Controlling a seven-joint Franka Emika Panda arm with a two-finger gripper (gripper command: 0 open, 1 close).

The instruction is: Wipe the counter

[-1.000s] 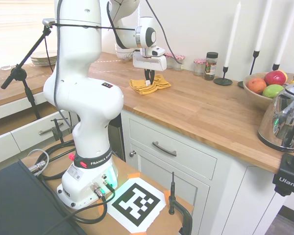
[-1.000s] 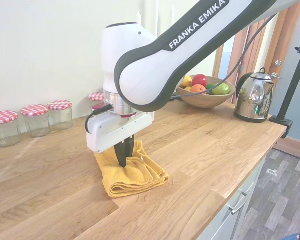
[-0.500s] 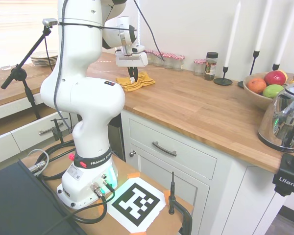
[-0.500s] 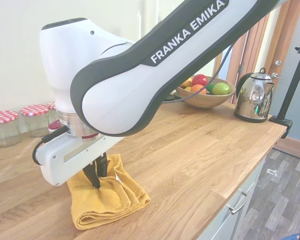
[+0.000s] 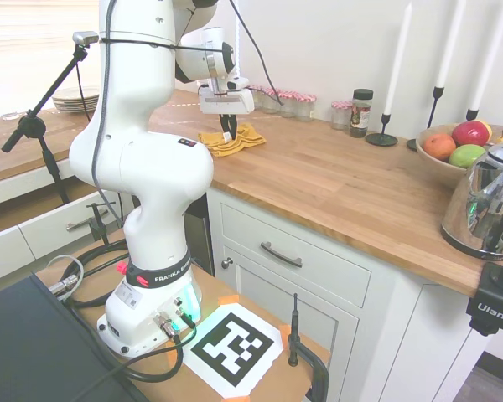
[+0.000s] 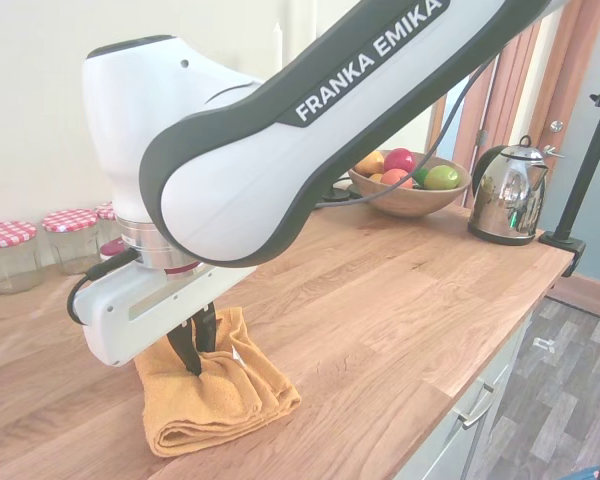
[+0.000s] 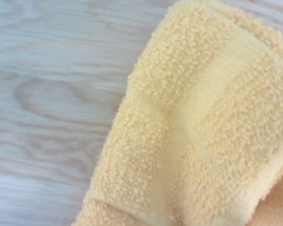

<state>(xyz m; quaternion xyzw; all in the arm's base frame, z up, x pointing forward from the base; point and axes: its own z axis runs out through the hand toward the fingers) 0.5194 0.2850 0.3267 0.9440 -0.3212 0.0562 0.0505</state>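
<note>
Wrist view first, since it sits closest: my camera is filled by the cloth (image 7: 198, 127), a yellow terry towel folded over itself, with bare wood grain of the counter (image 7: 47, 94) beside it. From the second exterior view I can see the gripper (image 6: 192, 345) pointing straight down, its dark fingers pinched together on a bunched fold of the cloth (image 6: 215, 400), which lies flat on the counter (image 6: 400, 300) near the front edge. The first exterior view puts the same gripper (image 5: 227, 132) and cloth (image 5: 231, 141) toward the far left stretch of the counter (image 5: 344, 184), well apart from everything else on it.

I judge the wipe is mid-stroke. To do it well I want steady downward pressure so the cloth drags flat rather than rolling up under the fingers, and I would keep the wrist vertical so the grip does not peel off the fold. Strokes should overlap and run along the planks.

Further back stand the jars (image 6: 40, 245) along the wall, then the fruit bowl (image 6: 412, 195) and the kettle (image 6: 507, 195) at the far end. I would stop each pass short of those, since a snagged cloth corner could tip a jar.
</note>
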